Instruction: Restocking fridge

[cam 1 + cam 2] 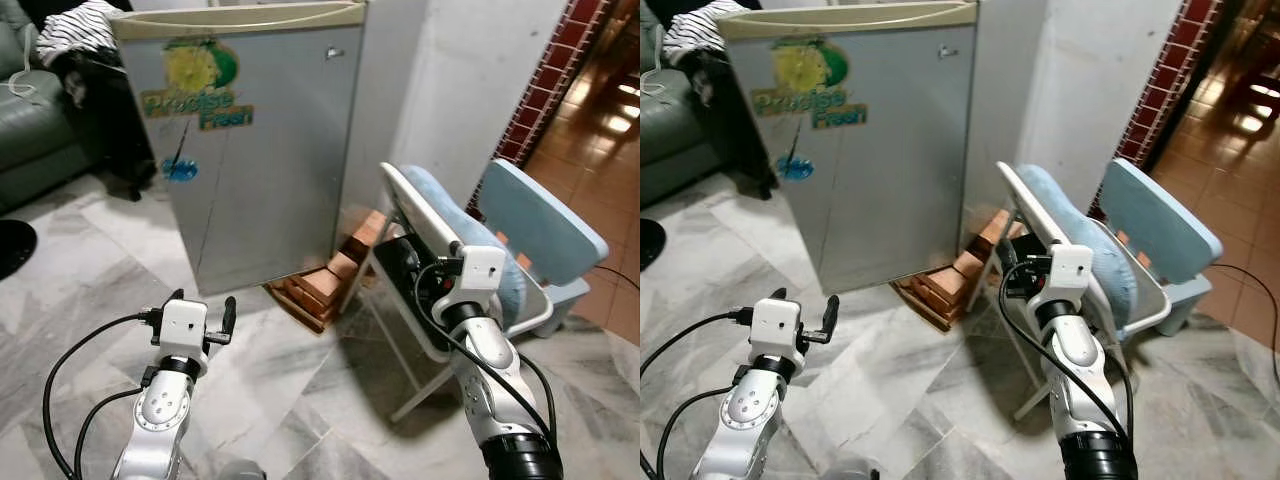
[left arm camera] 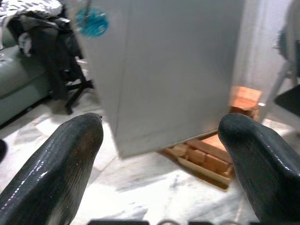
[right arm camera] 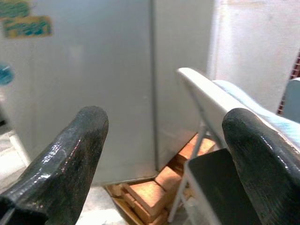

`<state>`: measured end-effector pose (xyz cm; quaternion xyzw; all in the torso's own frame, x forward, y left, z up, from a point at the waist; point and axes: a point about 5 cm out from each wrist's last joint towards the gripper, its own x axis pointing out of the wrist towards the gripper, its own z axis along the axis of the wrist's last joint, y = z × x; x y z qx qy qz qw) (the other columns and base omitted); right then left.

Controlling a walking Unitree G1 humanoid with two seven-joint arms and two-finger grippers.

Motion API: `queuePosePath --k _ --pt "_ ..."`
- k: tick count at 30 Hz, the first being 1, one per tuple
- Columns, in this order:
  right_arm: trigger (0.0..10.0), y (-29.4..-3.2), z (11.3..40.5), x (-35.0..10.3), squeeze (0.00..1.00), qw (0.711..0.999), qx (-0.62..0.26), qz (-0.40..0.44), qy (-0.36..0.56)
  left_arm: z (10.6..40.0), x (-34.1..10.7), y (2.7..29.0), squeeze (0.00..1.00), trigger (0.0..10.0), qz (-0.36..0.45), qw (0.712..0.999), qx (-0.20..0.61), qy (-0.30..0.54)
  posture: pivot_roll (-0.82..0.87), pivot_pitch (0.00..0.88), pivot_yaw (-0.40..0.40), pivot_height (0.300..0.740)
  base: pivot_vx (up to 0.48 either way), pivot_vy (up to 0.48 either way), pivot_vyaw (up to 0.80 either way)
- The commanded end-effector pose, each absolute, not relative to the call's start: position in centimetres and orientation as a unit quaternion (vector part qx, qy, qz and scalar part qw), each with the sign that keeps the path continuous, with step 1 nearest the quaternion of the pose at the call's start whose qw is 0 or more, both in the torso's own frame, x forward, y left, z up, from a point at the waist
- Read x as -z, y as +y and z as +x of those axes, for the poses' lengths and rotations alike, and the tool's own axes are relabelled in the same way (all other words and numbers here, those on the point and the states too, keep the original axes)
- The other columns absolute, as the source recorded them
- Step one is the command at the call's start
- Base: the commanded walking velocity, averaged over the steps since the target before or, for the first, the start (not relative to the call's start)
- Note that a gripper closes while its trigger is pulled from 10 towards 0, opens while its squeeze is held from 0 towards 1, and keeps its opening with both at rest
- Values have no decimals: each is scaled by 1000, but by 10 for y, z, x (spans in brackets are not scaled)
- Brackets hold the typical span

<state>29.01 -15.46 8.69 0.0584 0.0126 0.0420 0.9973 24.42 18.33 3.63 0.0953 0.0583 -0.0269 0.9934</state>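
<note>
A small silver fridge (image 1: pixel 250 150) stands ahead on the marble floor with its door open and a "Precise Fresh" sticker (image 1: pixel 200 95) on the front. My left gripper (image 1: pixel 203 308) is raised low in front of the fridge, open and empty, well short of the door. In the left wrist view its fingers (image 2: pixel 61 159) frame the fridge's lower corner (image 2: pixel 154 93). My right gripper (image 1: pixel 415 272) is also open and empty. It is held over the seat of a folding chair (image 1: pixel 440 215), to the right of the fridge, and its fingers (image 3: pixel 70 154) point toward the fridge's side (image 3: pixel 108 84).
A stack of bricks (image 1: pixel 330 280) lies on the floor between fridge and chair. The white folding chair carries a blue cushion, and a second blue-padded piece (image 1: pixel 540 225) leans behind it. A green sofa (image 1: pixel 30 130) and striped cloth (image 1: pixel 75 30) sit at the left. A white wall (image 1: pixel 480 80) stands behind.
</note>
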Motion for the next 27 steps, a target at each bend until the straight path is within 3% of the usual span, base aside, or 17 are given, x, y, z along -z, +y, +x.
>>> queuePosePath --k 1,19,27 --pt "10000 -150 293 -86 0 997 -43 62 14 246 -38 188 0 10000 103 993 24 60 73 0 -27 740 0 480 0" --pt "10000 -150 297 -80 0 997 -28 63 25 245 -38 188 0 10000 92 994 21 60 72 0 -27 740 0 480 0" --pt "10000 -152 298 -79 0 998 -23 56 25 245 -38 187 0 10000 85 994 18 63 67 0 -28 740 0 480 -753"
